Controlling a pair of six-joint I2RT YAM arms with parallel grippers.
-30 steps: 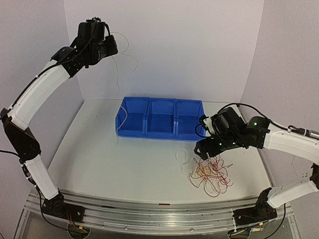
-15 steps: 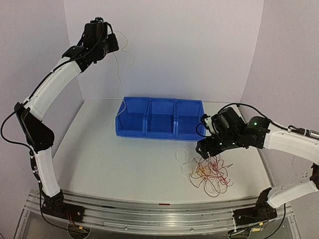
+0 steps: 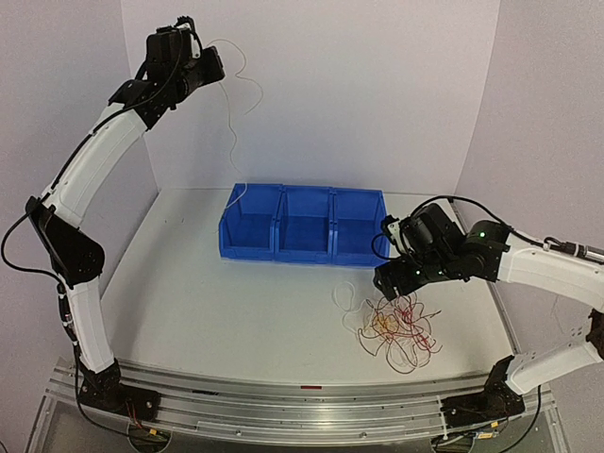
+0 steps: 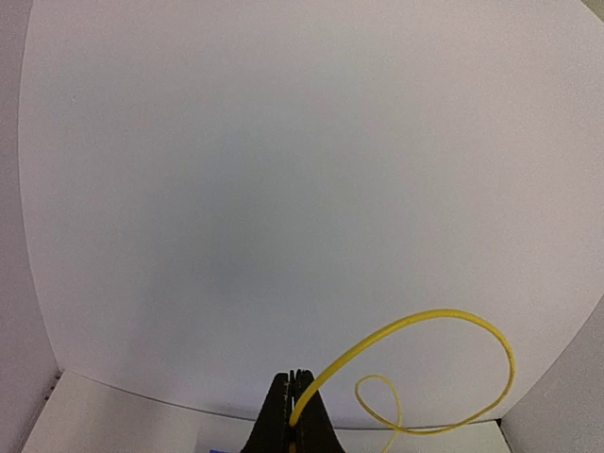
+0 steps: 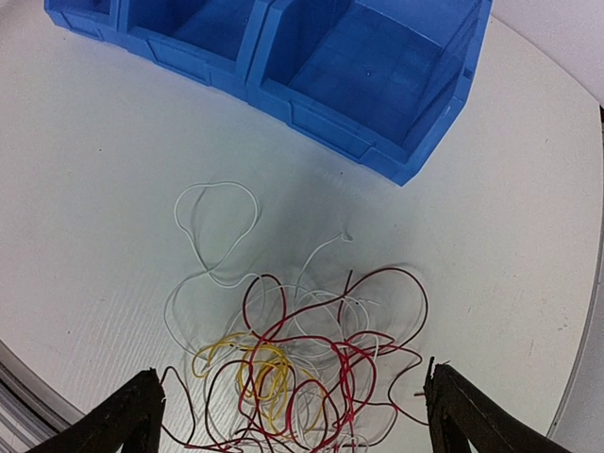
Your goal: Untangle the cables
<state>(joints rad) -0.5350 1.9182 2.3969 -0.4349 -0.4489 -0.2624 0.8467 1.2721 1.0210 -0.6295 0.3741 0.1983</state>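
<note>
Pale walls closed in a white table (image 3: 189,302), with a blue three-compartment bin (image 3: 304,247) standing toward its far side. High up by the back wall, the left gripper (image 4: 293,408) had its fingers pressed tight together on a single yellow cable (image 4: 444,317), which curled out from the tips in a big loop and a smaller one (in the overhead view the strand looked nearly white against the wall). From there it trailed downward, its lower end hanging at the rim of the bin's leftmost compartment; whether it touched the plastic could not be told. The other cables (image 5: 302,359) lay in a loose tangle of red, white and yellow loops on the table, just in front of the bin's right end, with one white loop straying out to the left. The right gripper (image 5: 293,411) hovered directly above that heap, its fingers (image 5: 127,420) spread wide on either side of it and holding nothing.
</note>
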